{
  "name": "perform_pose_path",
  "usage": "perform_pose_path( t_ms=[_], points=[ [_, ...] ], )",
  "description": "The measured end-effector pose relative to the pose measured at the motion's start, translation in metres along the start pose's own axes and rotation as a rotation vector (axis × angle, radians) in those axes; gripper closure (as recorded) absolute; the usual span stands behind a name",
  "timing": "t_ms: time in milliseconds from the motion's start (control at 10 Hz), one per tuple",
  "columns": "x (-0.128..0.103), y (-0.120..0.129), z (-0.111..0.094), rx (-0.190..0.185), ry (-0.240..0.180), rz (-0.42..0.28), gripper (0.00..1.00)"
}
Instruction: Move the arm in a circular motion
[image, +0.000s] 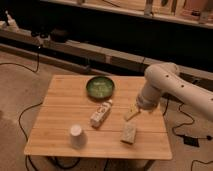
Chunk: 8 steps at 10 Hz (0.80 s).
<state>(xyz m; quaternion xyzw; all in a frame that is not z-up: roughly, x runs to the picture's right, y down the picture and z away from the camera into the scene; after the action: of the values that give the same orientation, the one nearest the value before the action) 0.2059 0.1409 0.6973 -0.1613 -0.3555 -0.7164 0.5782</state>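
The cream-white arm (172, 87) comes in from the right edge and bends down over the right part of the wooden table (60, 115). Its gripper (132, 113), a small yellowish tip, hangs well above the tabletop, higher than a tan block (129, 133) and to the right of a small carton lying on its side (101, 113). The gripper touches neither of them as far as I can see.
A green bowl (100, 87) sits at the back middle of the table. A white cup (76, 135) stands near the front left. Cables run across the floor on the left and right. A long dark bench with equipment runs behind the table.
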Motion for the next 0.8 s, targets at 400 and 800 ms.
perform_pose_path(
  t_ms=[400,800],
  points=[
    [0.011,0.100,-0.025,-0.148,0.036,0.263,0.20],
    [0.083,0.120,-0.050,-0.217,0.102,0.331,0.20]
  ],
)
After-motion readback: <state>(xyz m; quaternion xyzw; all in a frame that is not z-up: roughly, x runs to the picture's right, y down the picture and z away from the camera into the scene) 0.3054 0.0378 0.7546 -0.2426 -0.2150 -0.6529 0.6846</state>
